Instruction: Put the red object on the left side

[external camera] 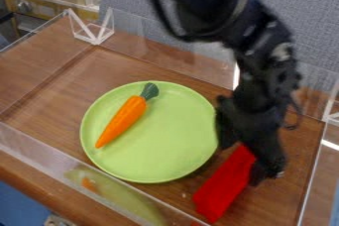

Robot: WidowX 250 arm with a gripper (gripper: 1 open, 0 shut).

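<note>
The red object (224, 184) is a long red block lying on the wooden table at the lower right, just right of the green plate (179, 156). My gripper (249, 154) points steeply down at the block's far end. Its dark fingers (275, 167) stand apart on either side of that end, so it looks open. The arm is motion-blurred, and I cannot tell whether the fingers touch the block. An orange carrot (125, 117) with a green top lies on the left half of the plate.
Clear acrylic walls (40, 146) fence the table at the front, left and right. A clear triangular stand (93, 27) sits at the back left. Bare wood (59, 86) lies left of the plate. The black arm (219, 12) rises over the back right.
</note>
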